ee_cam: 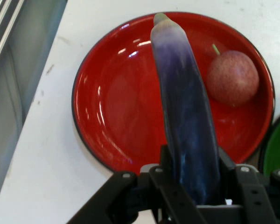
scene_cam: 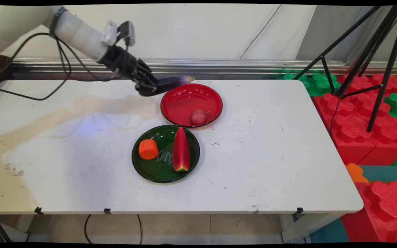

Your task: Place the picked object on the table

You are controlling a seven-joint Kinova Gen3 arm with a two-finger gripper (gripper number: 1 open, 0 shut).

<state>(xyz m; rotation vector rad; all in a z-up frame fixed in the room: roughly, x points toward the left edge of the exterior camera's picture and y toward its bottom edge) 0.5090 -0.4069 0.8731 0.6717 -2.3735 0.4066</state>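
Note:
My gripper (scene_cam: 153, 88) is shut on a purple eggplant (scene_cam: 174, 82), held in the air at the far left rim of the red plate (scene_cam: 181, 103). Seen from the hand, the eggplant (ee_cam: 186, 121) runs from between my fingers (ee_cam: 170, 179) out over the red plate (ee_cam: 116, 112). A small reddish round fruit (scene_cam: 198, 116) with a short stem lies in that plate near its front edge; the fruit (ee_cam: 232, 77) shows to the right of the eggplant. Closer to the camera stands a dark green plate (scene_cam: 160, 167).
On the green plate lie an orange carrot chunk (scene_cam: 148, 149) and a watermelon slice (scene_cam: 181, 150). A black tripod (scene_cam: 367, 65) stands past the table's right end, over red and green foam blocks (scene_cam: 357, 120). A metal rail (scene_cam: 253, 63) runs behind the table.

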